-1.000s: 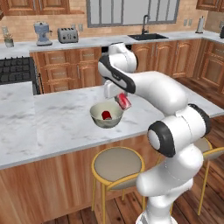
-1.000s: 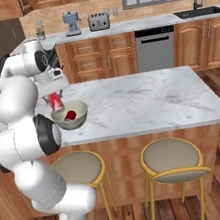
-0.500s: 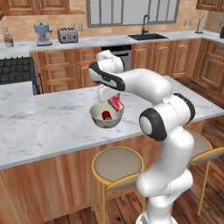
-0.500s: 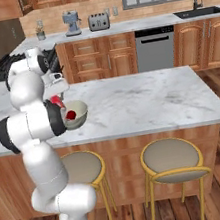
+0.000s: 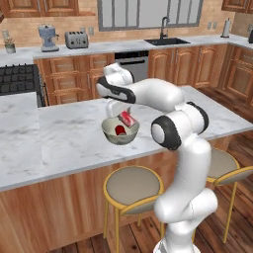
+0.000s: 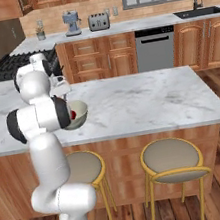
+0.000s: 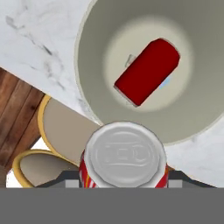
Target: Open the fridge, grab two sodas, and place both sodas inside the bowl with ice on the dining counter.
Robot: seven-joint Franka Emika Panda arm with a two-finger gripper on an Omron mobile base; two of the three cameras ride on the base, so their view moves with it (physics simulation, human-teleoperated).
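Observation:
On the dining counter stands the grey-green bowl. One red soda lies on its side in the bowl's bottom. A second soda hangs tilted just above the bowl's rim, its silver top facing the hand camera. My gripper is shut on this soda, one dark fingertip on each side of the can. In the right base view my own arm hides most of the bowl. The fridge is out of view.
Yellow-legged stools stand below the counter's near edge. A wall counter with sink, toaster and coffee machine runs along the back. A stove sits at the far left.
The arm has swung its elbow around, and the gripper has carried the held soda slightly left and lower, closer over the bowl. The bowl and the soda inside it have not moved.

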